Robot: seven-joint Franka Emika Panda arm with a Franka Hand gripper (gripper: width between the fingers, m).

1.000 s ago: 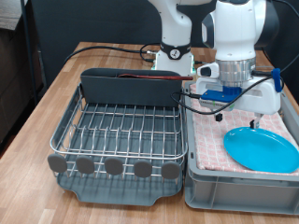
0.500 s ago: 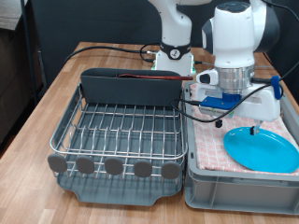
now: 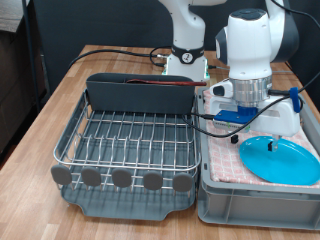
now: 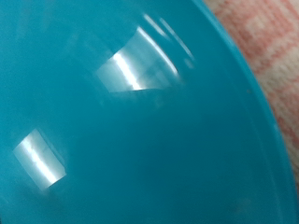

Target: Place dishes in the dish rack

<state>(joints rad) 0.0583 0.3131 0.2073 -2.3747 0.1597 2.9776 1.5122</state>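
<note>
the jaws stand open: the gripper point(image 3: 262, 140) hangs low over the blue plate point(image 3: 280, 159), its fingers spread wide in the exterior view. the wrist view shows only the plate point(image 4: 131, 121) filling the frame, with a corner of pink checkered cloth point(image 4: 266, 42) beside it. the plate lies on that cloth point(image 3: 225, 150) in the grey bin point(image 3: 250, 205) at the exterior view's right. the rack point(image 3: 125, 140) sits just left of the bin, with a reddish-brown spoon point(image 3: 160, 84) in its rear trough.
</note>
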